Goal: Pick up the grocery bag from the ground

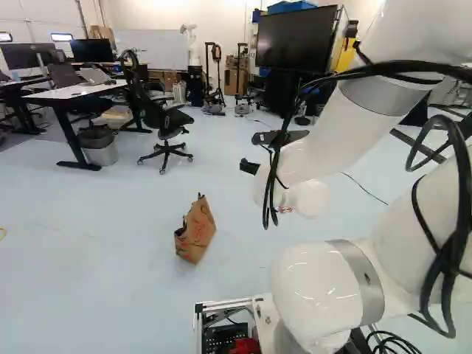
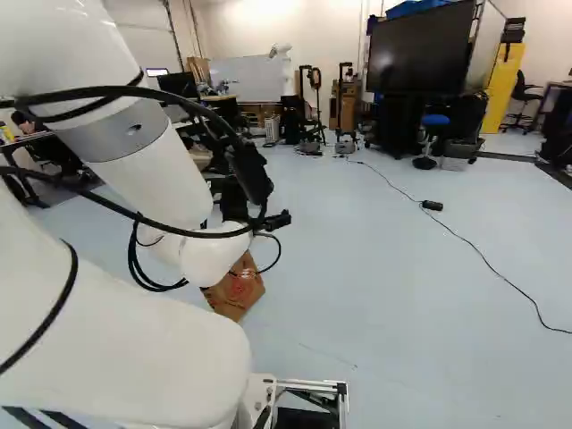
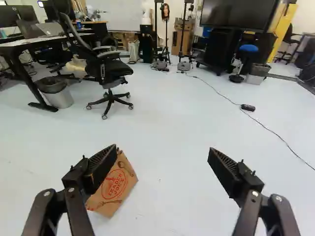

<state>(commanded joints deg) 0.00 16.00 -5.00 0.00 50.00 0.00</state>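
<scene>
Beyond the paper grocery bag (image 3: 114, 184), a black office chair (image 3: 107, 71) stands on its wheels, near a desk (image 3: 34, 44) with a laptop (image 3: 49, 29) on it. At the right of the wrist view's scene a thin cable (image 3: 275, 134) runs over the floor (image 3: 162, 113), with a small black box (image 3: 248, 107) along it. Farther back stand a stool with a blue seat (image 3: 248, 48), thin upright stands (image 3: 182, 37), a big dark screen (image 3: 236, 14) and another robot (image 1: 193, 55). My arm (image 2: 161, 170) cuts across the right base view and hides part of the bag, and one finger covers part of it in the wrist view.

The floor is pale blue and smooth, with a whiteboard (image 1: 151, 49) at the back wall and a tall yellow panel (image 2: 503, 88) beside the screen's side of the room.

Beside the desk a grey waste bin (image 3: 60, 98) has a dark liner over its rim, and a second grey bin (image 3: 255, 78) is near the stool. The brown bag has red print; its inside is hidden, so I cannot tell what it holds. It is on the floor ahead of the base, tilted to one side, left of the gripper (image 1: 249, 167) in the left base view. In the wrist view the gripper (image 3: 163, 149) has its fingers (image 3: 101, 169) wide apart, and the bag shows mostly beyond one of them, partly in the gap.
</scene>
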